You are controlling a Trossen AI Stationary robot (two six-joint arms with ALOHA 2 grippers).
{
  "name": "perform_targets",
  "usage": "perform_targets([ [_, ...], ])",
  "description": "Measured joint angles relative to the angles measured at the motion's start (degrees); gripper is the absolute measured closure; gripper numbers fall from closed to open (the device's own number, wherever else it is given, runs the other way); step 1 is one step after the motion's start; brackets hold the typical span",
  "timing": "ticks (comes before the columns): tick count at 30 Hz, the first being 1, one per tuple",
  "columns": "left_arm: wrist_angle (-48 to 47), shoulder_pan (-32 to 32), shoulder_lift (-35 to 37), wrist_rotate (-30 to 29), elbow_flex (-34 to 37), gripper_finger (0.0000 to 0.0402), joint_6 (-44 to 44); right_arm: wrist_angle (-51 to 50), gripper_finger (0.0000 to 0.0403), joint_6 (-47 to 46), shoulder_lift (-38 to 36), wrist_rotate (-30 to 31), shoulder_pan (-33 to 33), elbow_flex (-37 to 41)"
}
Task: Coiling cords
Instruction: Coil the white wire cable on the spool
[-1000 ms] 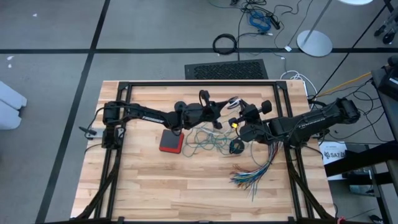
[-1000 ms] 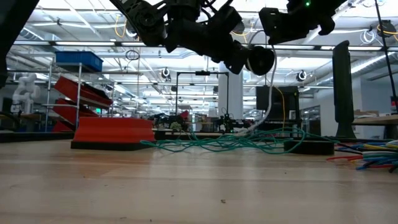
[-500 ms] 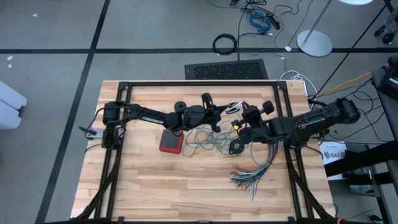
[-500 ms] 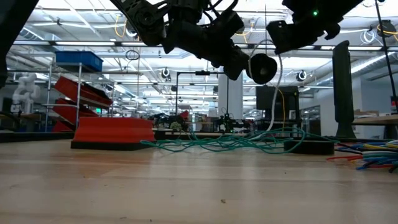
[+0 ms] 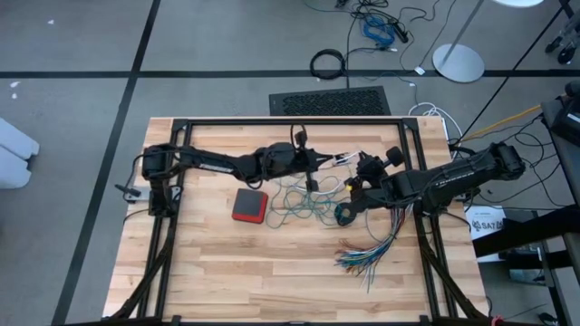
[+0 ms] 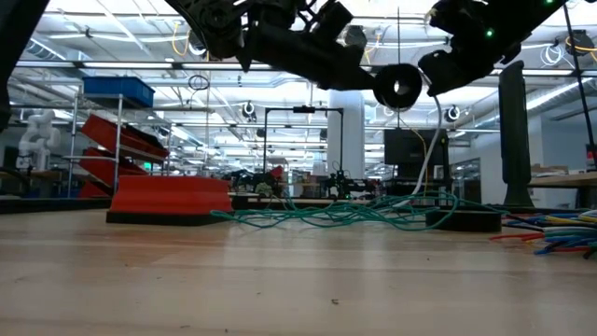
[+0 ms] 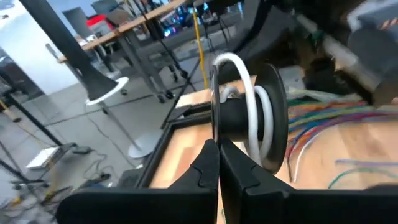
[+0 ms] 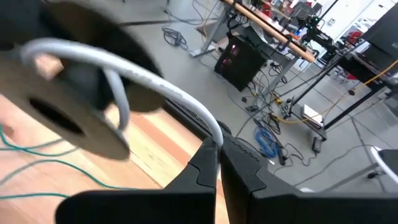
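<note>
We see a grey floor [image 5: 72, 54] crossed by dark lines around the wooden bench [image 5: 272, 281]; behind it, ceiling lights [image 6: 121, 37] and red shelving [image 6: 103, 140].

Pale wooden table [image 5: 227, 263], matt planks

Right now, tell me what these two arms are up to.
They are winding the white cord onto a small black spool, held up over the table. The left gripper is shut on the spool; the right gripper is shut on the cord, feeding it. The teal cord lies loose below.
</note>
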State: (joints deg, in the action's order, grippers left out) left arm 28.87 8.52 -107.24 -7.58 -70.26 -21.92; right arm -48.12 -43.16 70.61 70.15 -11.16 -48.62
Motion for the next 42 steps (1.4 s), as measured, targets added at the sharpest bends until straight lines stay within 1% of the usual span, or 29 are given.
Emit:
perform_targets([
  [2,-0.07,0.59,0.47,2.29,0.00,0.0401,1.58,-1.71,0.0403,-1.21,0.00,0.07,-0.19,0.02],
  [4,0.26,1.09,0.76,5.76,0.00,0.0401,3.28,-2.45,0.0403,-1.63,0.00,0.15,-0.20,0.02],
  [8,1.03,1.72,1.01,8.48,0.00,0.0401,5.99,-3.05,0.0403,-1.16,0.00,0.26,-0.30,0.02],
  [12,3.07,2.55,1.01,12.41,0.00,0.0401,9.55,-3.03,0.0403,0.67,0.00,1.14,-1.68,0.02],
  [16,6.84,3.52,1.01,17.23,0.00,0.0401,13.05,-3.08,0.0403,2.07,0.00,3.51,-4.34,0.02],
  [21,11.65,4.42,1.01,21.72,0.00,0.0401,17.52,-3.21,0.0396,1.71,-0.02,9.31,-8.43,0.88],
  [24,13.54,4.60,1.01,22.99,0.00,0.0401,18.77,-3.12,0.0385,-1.10,-0.02,12.11,-10.19,2.10],
  [32,20.13,4.58,1.03,26.25,0.00,0.0401,22.64,-1.24,0.0367,-10.74,0.00,15.34,-12.31,6.33],
  [36,21.59,4.58,1.05,27.05,-0.02,0.0401,23.20,2.01,0.0363,-11.30,0.00,15.65,-12.20,7.89],
  [42,23.67,4.56,1.05,27.38,-0.02,0.0401,24.69,9.49,0.0362,-8.51,0.00,16.51,-12.07,10.19],
])
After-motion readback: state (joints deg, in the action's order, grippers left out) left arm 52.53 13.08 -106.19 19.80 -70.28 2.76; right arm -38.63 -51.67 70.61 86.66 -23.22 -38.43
